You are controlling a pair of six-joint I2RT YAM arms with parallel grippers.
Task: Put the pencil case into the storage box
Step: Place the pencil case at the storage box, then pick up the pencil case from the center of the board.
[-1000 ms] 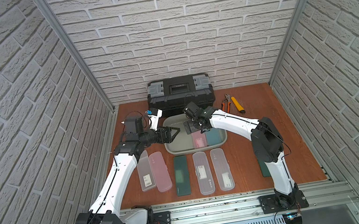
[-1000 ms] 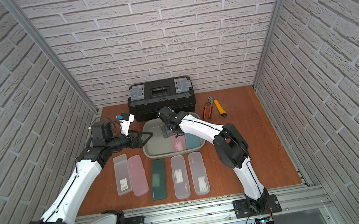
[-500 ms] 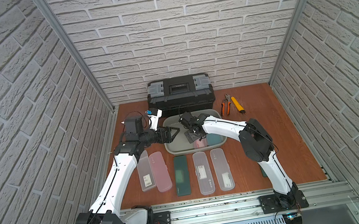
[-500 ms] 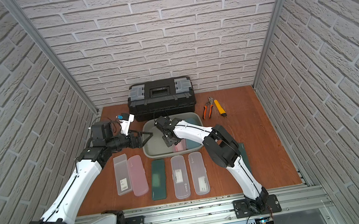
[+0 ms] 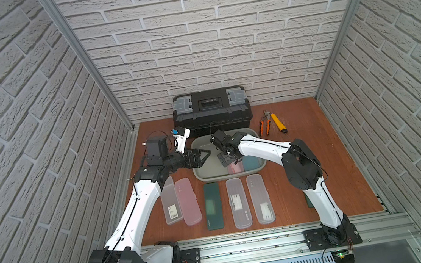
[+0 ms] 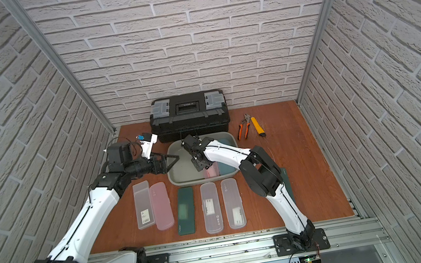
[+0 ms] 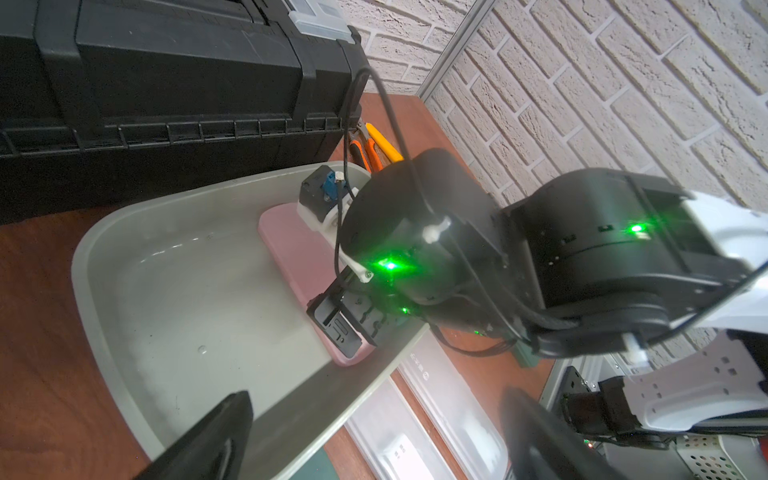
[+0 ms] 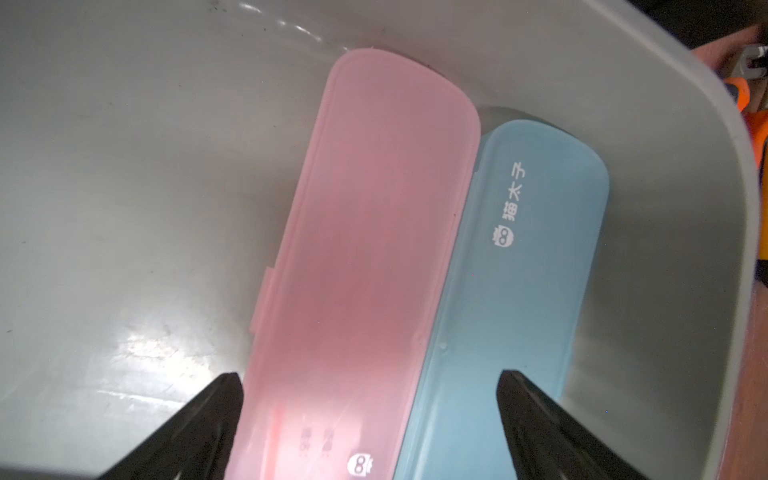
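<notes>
Since the earlier frame the right arm has drawn its elbow in, and its claw (image 8: 369, 376) has shifted slightly toward the near wall of the storage box (image 5: 208, 168); the left arm is unchanged. Both claws are wide open and empty, with the left claw (image 5: 204, 157) at the box's left rim. The pink pencil case (image 8: 365, 232) lies flat inside the box, long axis running from near wall to far wall, its side against a blue case (image 8: 528, 270). Risk: the arms are close together over the box, so a careless retreat could knock them together or nudge the case.
</notes>
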